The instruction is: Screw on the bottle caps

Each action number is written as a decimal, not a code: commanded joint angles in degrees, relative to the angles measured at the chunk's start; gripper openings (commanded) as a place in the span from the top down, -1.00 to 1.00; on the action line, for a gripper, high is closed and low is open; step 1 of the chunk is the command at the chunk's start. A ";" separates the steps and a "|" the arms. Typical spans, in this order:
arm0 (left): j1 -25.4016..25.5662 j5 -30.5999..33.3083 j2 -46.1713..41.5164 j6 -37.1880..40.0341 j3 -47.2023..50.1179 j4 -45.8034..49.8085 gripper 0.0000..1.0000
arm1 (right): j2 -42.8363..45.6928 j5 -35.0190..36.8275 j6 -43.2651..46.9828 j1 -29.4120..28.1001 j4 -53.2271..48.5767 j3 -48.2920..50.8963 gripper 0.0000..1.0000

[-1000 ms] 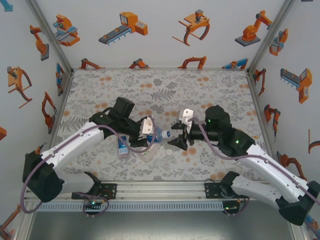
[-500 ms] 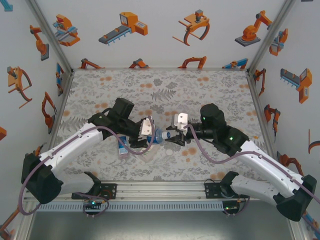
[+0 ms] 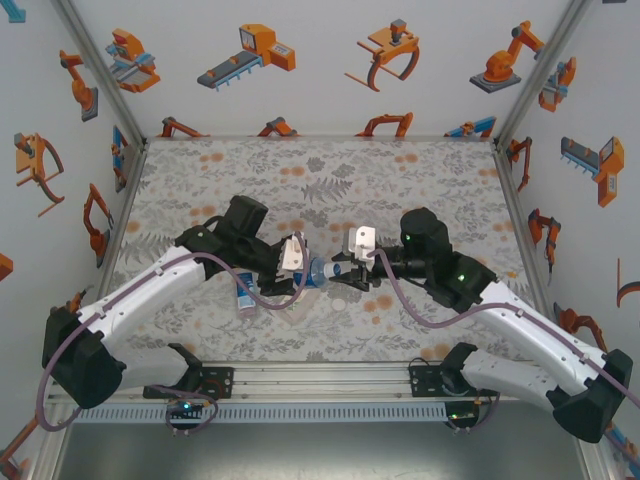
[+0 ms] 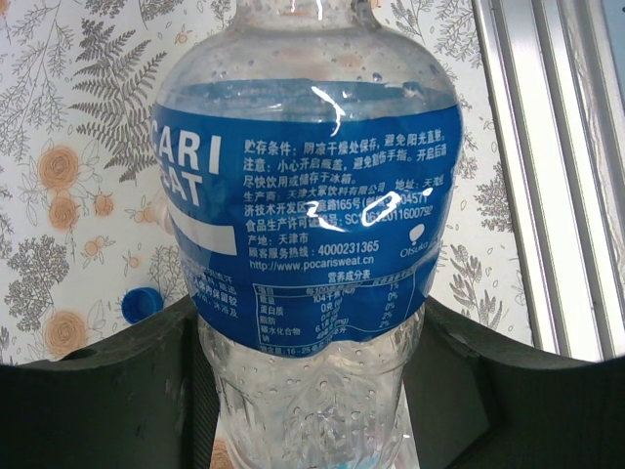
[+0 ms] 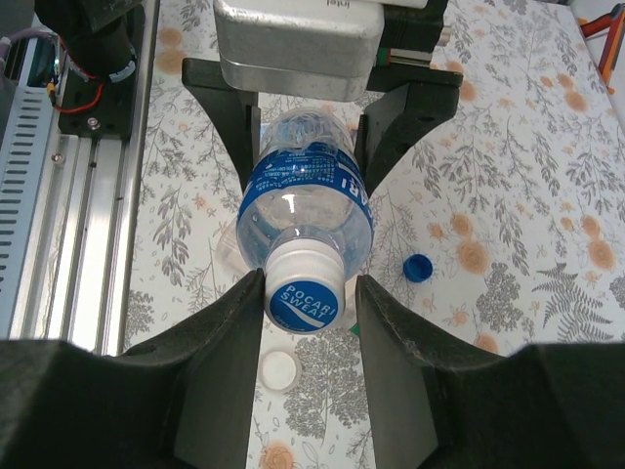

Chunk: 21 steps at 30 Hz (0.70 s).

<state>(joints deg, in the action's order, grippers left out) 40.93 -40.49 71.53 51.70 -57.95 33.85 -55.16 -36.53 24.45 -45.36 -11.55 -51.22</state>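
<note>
Right gripper (image 3: 345, 273) sits around the white cap (image 5: 304, 290) of the bottle (image 5: 308, 195), and its jaws pinch in way narrower than a second ago.

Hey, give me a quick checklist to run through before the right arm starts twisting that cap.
1. Left gripper clamped on bottle: ok.
2. Right gripper closed on cap: not yet.
3. Cap seated on bottle: ok.
4. Cap sitting straight: cannot tell.
5. Blue cap and white cap lying on table, apart from both grippers: ok.
</note>
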 commanded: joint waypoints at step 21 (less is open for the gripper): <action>0.42 -2.13 -0.72 0.81 0.09 0.49 1.00 | 1.43 22.50 -54.54 0.02 5.17 4.44 1.00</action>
<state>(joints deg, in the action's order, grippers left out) 40.88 -39.77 71.44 51.57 -57.93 34.48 -54.02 -27.73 -6.35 -45.65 -7.01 -47.92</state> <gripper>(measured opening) 0.592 0.327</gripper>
